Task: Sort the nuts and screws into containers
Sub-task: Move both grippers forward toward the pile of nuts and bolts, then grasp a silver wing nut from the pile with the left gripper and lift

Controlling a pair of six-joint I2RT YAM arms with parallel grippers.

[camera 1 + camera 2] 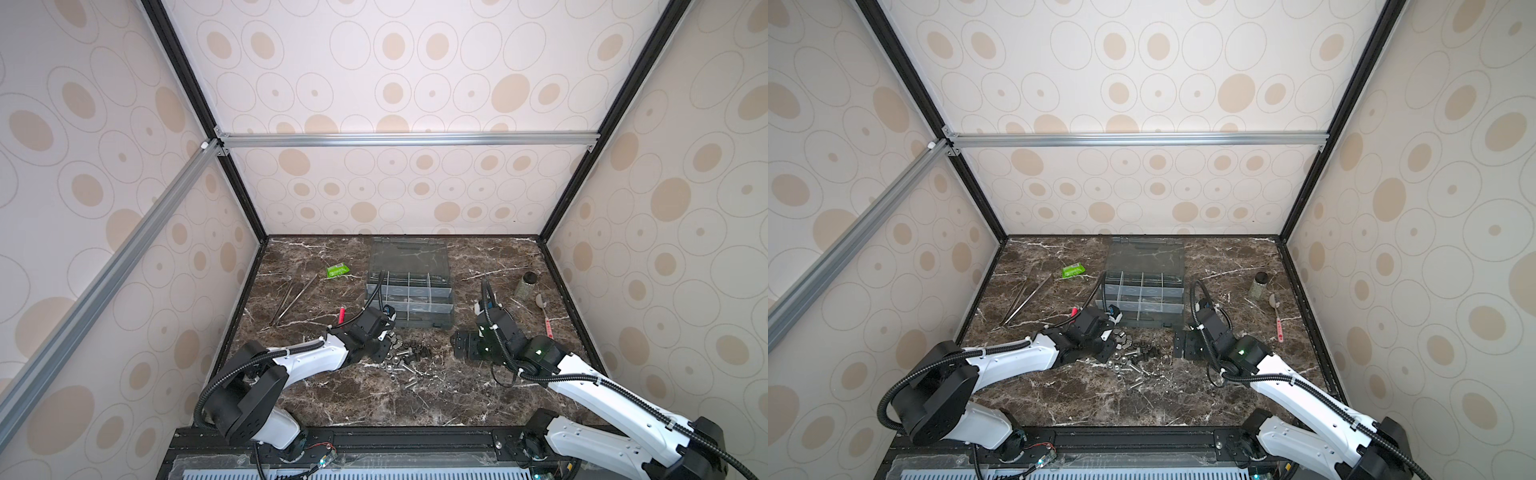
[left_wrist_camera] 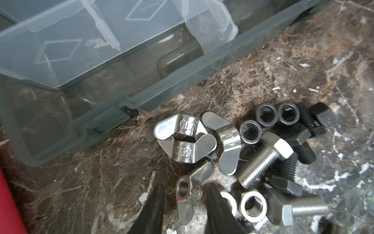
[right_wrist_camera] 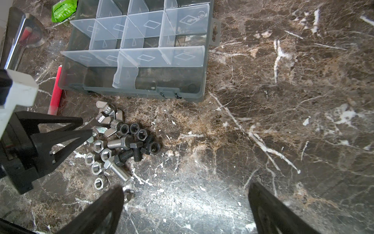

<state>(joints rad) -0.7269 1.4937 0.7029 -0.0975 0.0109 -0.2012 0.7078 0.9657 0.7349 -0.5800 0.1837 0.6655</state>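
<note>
The screws and nuts lie in one pile [image 1: 405, 355] [image 1: 1133, 353] on the marble, just in front of the grey organiser box [image 1: 409, 299] whose containers stand uncovered. In the left wrist view I see silver wing nuts [image 2: 182, 139], hex nuts [image 2: 252, 204], a silver bolt [image 2: 261, 162] and black bolts [image 2: 303, 150]. My left gripper [image 2: 185, 194] [image 1: 388, 338] is down at the pile's left edge. Its jaws stand narrowly apart around one small wing nut [image 2: 188, 192], with a gap still showing on one side. My right gripper [image 3: 185, 192] [image 1: 459, 343] hovers wide open right of the pile, holding nothing.
The box's lid [image 1: 409, 255] lies open towards the back wall. Long tweezers [image 1: 291, 301], a green packet [image 1: 336, 271] and a red marker [image 1: 341, 316] are on the left. A black-capped glass jar [image 1: 527, 284] and a pink-handled spoon [image 1: 542, 307] are on the right.
</note>
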